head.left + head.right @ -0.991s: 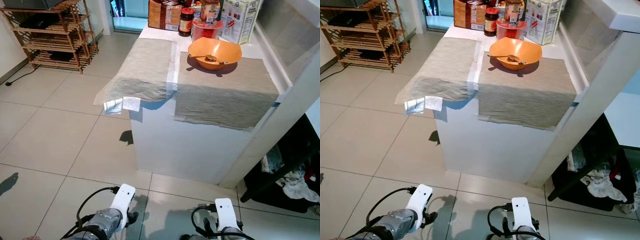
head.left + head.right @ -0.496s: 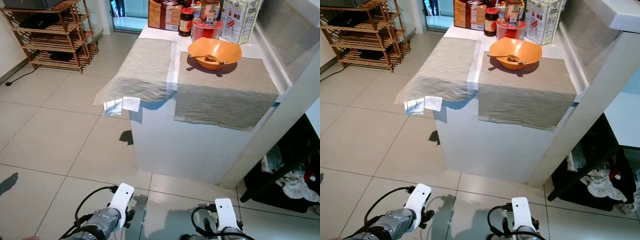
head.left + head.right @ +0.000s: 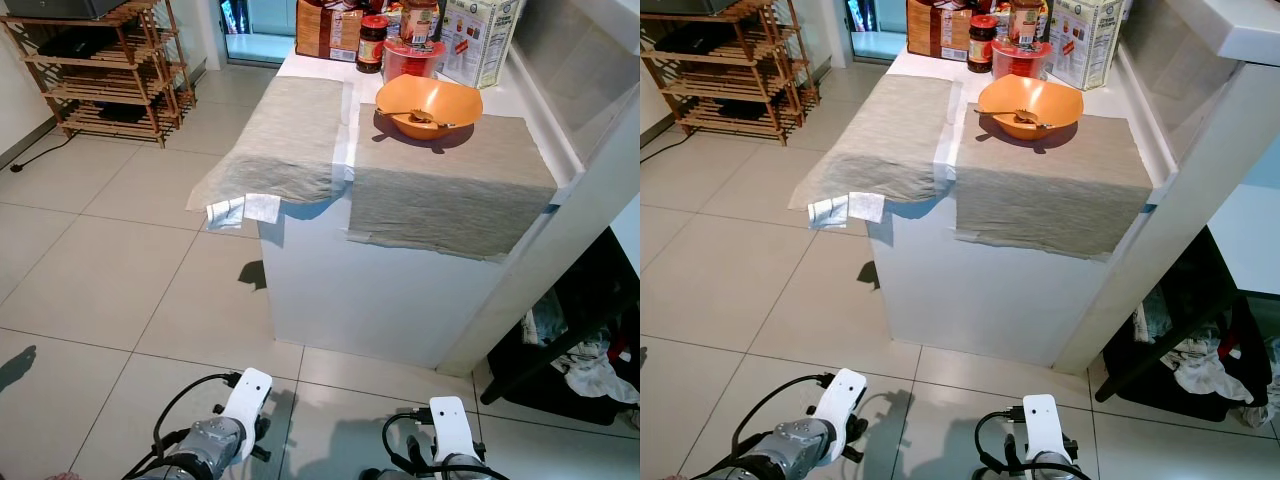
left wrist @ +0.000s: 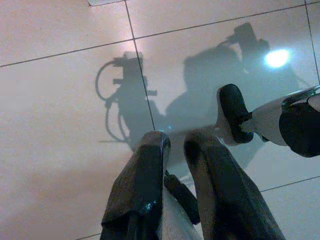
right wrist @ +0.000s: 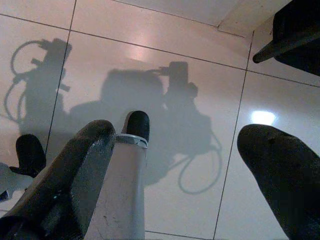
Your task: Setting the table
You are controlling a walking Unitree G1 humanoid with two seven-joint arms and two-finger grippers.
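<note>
1. A white worktop stands ahead, with two grey mats side by side on it; the left one overhangs the left edge.
2. An orange bowl sits at the far end of the right mat, with what may be a spoon inside.
3. Jars and boxes crowd the far end; a wooden rack stands far left.
4. Left tool hangs low over the floor, fingers nearly together, holding nothing.
5. Right tool hangs likewise, spread wide and empty.
</note>
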